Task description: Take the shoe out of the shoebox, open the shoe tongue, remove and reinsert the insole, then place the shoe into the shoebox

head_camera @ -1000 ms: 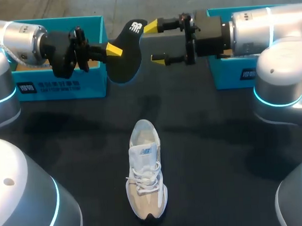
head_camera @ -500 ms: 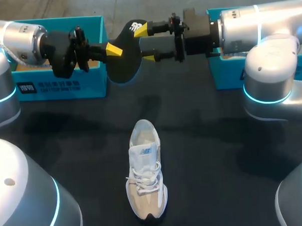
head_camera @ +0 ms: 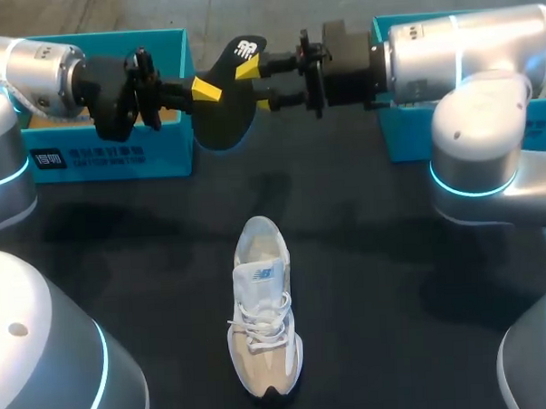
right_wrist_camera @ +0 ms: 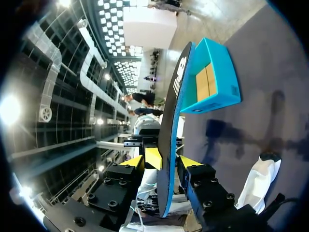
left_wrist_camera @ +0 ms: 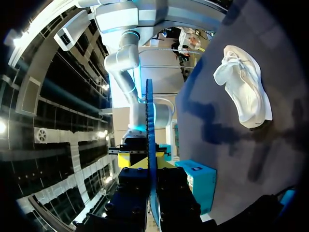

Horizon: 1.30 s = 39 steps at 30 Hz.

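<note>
A black insole hangs in the air at the back of the table, over the dark mat. My left gripper is shut on its left edge; in the left wrist view the insole stands edge-on between the fingers of that gripper. My right gripper is at the insole's right end, open, a yellow finger on either side. The right wrist view shows the insole between the fingers of that gripper, with narrow gaps. The white and beige shoe lies in the middle of the table, below both grippers.
A blue shoebox sits at the back left behind my left arm, and a second blue box at the back right under my right arm. The dark mat spreads around the shoe.
My right gripper has moved left onto the insole's end and its fingers have narrowed around it. The left gripper, the insole and the shoe have stayed put.
</note>
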{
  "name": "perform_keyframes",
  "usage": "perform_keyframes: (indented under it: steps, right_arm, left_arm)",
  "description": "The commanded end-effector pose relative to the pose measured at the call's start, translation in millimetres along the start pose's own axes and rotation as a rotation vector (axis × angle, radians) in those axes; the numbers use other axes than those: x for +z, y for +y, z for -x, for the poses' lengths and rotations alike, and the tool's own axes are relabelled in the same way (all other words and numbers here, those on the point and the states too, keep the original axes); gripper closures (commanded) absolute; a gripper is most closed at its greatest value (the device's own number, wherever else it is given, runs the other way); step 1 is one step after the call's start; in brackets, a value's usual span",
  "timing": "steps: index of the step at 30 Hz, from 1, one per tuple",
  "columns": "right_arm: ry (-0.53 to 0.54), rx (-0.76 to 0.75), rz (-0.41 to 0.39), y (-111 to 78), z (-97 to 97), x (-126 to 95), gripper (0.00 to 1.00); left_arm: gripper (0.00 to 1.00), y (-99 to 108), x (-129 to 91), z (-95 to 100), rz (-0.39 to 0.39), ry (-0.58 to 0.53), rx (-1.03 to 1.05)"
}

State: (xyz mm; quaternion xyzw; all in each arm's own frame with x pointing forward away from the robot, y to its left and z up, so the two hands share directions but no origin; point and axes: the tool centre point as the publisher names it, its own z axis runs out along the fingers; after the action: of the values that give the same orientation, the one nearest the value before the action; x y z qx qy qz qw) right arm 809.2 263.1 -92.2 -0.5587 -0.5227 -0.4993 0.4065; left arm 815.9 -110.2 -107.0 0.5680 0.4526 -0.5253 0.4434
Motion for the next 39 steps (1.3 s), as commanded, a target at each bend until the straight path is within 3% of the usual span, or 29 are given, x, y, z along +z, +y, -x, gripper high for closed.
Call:
perform_keyframes:
  steps: [1,8,21,39]
  right_arm:
    - [-0.001,0.003,0.009,-5.2,1.0,4.2,0.57]
    - [0.002,0.015,0.001,-8.4,3.3,10.4,0.59]
    - [-0.003,0.033,0.009,-9.5,5.1,12.2,0.75]
    - [0.001,0.045,0.02,-11.7,6.5,14.9,0.76]
  left_arm:
    - [1.0,0.9,0.9,-0.9,-0.001,-0.001,0.003]
    - [1.0,0.9,0.9,-0.9,-0.001,-0.001,0.003]
    - [1.0,0.9,0.9,-0.9,-0.001,-0.001,0.003]
    - [1.0,0.9,0.9,-0.9,-0.001,-0.001,0.003]
